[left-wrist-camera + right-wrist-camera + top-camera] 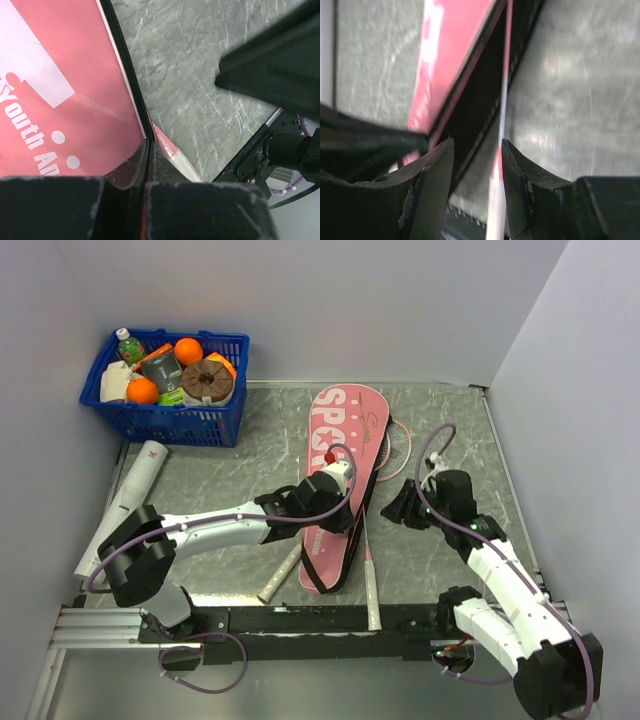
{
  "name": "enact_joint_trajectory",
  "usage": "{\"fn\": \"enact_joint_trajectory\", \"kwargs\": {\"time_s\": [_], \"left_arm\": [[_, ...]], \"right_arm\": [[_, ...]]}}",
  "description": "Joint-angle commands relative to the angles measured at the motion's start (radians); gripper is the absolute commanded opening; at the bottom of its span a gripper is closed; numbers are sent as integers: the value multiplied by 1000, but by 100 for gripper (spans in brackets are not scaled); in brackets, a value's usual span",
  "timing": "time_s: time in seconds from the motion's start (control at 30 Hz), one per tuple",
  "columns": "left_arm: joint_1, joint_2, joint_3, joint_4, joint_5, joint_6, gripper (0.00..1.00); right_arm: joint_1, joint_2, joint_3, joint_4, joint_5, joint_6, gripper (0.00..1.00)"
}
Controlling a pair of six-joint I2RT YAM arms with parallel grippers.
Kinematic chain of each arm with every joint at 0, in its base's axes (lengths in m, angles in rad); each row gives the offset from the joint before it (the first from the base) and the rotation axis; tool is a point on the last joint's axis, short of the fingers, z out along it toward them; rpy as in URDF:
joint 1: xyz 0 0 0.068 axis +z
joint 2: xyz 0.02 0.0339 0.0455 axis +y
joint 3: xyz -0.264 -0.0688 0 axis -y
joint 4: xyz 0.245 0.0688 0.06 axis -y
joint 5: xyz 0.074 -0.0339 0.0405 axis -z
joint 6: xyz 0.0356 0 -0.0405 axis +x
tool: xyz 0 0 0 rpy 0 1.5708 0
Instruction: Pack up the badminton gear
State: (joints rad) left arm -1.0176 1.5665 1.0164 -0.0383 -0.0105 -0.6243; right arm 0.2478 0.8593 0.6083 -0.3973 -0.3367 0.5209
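Near the middle of the table (pixel 250 455), pinching the black edge of the pink bag (pixel 345 425) with the left claw (pixel 148 146) pressed together, holding the right claw (pixel 476 147) partly open to the right of the thin racket (pixel 506 75) beside the bag, likely reaching for it and next needing to close on its handle.

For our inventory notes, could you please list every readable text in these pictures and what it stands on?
"SPO", rest hidden: bag, top view.
"Youth A", cut off: bag, left wrist view.
Racket sticker: too blurred to read.
Tube mark, basket labels: too small to read.
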Motion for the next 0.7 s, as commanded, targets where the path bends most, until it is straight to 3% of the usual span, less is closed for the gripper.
{"fn": "enact_joint_trajectory", "kwargs": {"time_s": [0.0, 0.13, 0.37, 0.67], "left_arm": [[2, 3, 50, 32, 0, 9, 1], [5, 21, 54, 31, 1, 8, 1], [4, 30, 53, 61, 1, 3, 1], [4, 10, 27, 64, 1, 1, 1]], "right_arm": [[5, -75, -67, -176, -57, -19, 51], [37, -109, -139, -209, -77, -1, 51], [232, -83, -200, -138, -4, 120, 52], [269, 32, -258, -12, 28, 148, 56]]}}
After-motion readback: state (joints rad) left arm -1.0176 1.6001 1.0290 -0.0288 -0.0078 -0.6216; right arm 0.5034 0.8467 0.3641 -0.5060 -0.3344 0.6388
